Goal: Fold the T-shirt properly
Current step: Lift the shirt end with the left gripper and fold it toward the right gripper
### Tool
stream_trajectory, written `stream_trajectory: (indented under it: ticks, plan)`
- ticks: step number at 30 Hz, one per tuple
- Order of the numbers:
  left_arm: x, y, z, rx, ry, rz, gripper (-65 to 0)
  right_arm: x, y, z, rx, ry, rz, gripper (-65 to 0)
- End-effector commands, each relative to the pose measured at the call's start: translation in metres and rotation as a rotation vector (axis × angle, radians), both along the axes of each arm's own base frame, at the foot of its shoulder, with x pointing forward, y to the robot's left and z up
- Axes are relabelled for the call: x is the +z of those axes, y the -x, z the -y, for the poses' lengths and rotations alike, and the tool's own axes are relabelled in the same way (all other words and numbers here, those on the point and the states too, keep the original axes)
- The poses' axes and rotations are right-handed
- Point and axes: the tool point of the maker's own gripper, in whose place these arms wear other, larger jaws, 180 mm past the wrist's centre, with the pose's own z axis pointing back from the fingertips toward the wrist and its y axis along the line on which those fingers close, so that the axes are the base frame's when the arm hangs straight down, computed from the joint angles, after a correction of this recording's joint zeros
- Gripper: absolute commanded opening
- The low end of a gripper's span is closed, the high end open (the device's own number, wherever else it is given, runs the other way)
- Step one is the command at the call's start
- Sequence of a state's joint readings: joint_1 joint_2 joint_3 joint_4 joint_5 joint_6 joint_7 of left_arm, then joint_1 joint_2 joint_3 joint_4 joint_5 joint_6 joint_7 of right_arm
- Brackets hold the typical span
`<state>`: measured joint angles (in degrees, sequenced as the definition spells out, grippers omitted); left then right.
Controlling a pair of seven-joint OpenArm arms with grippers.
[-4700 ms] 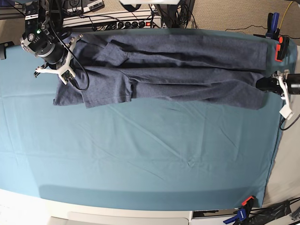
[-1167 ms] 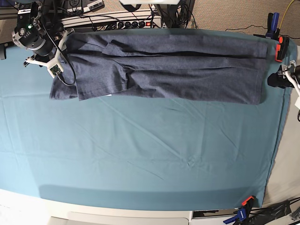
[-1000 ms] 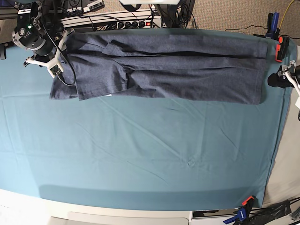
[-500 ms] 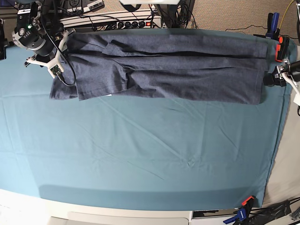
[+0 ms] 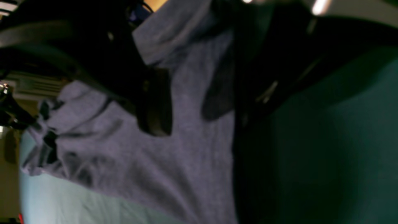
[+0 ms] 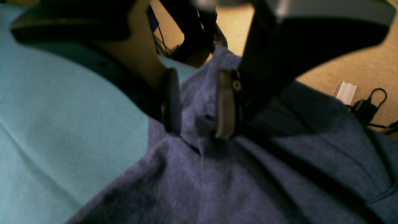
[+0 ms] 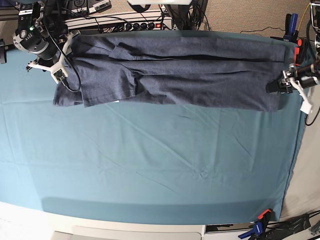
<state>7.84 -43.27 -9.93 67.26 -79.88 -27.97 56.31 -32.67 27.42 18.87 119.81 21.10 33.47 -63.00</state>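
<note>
The slate blue-grey T-shirt (image 7: 175, 75) lies as a long folded band along the far side of the teal-covered table, sleeves at the left end. My right gripper (image 7: 65, 56) is at that left end. In the right wrist view it (image 6: 196, 133) is part open around a raised fold of the T-shirt (image 6: 248, 186), with cloth filling the gap between the pads. My left gripper (image 7: 276, 86) is at the shirt's right edge. The left wrist view shows it (image 5: 185, 123) open, its dark fingers (image 5: 154, 112) spread over the T-shirt (image 5: 186, 171).
The teal table cloth (image 7: 150, 165) covers the whole table in front of the shirt. Orange clamps sit at the far right corner (image 7: 300, 50) and the near right corner (image 7: 261, 216). A power strip and cables (image 7: 125, 24) run behind the far edge.
My left gripper has moved leftwards from beside the table's right edge onto the shirt's right end. The right gripper and the shirt have stayed where they were.
</note>
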Motion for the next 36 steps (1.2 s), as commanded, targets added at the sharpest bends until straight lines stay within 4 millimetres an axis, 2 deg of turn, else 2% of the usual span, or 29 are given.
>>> stream_trajectory:
  ticks: [1, 6, 12, 18, 24, 26, 28, 36]
  plan:
    - [-0.020, 0.028, 0.000, -0.076, -0.064, -0.126, -33.0, 0.008, -0.006, 0.001, 0.006, 0.006, 0.031, -45.2]
    - [-0.021, 0.037, 0.001, -0.098, -0.055, -0.149, -33.1, 0.008, -0.005, 0.002, 0.005, 0.007, 0.028, -45.2]
    - [-0.022, 0.058, -0.011, -0.112, -0.065, -0.189, -34.5, 0.008, -0.006, 0.002, 0.005, 0.007, 0.029, -45.2]
    - [-0.023, 0.063, -0.011, -0.112, -0.060, -0.199, -34.8, 0.008, -0.006, 0.002, 0.005, 0.007, 0.029, -45.2]
    - [-0.023, 0.062, -0.011, -0.110, -0.061, -0.193, -46.2, 0.008, -0.006, 0.002, 0.005, 0.007, 0.029, -45.2]
    - [-0.020, 0.061, -0.008, -0.146, -0.052, -0.158, -53.6, 0.008, -0.006, 0.002, 0.005, 0.007, 0.029, -45.2]
    - [-0.018, 0.061, -0.006, -0.161, -0.044, -0.141, -65.0, 0.008, -0.006, 0.002, 0.005, 0.007, 0.029, -45.2]
    - [-0.008, 0.052, 0.003, -0.192, -0.032, -0.093, -65.0, 0.008, -0.006, 0.002, 0.006, 0.006, 0.030, -45.2]
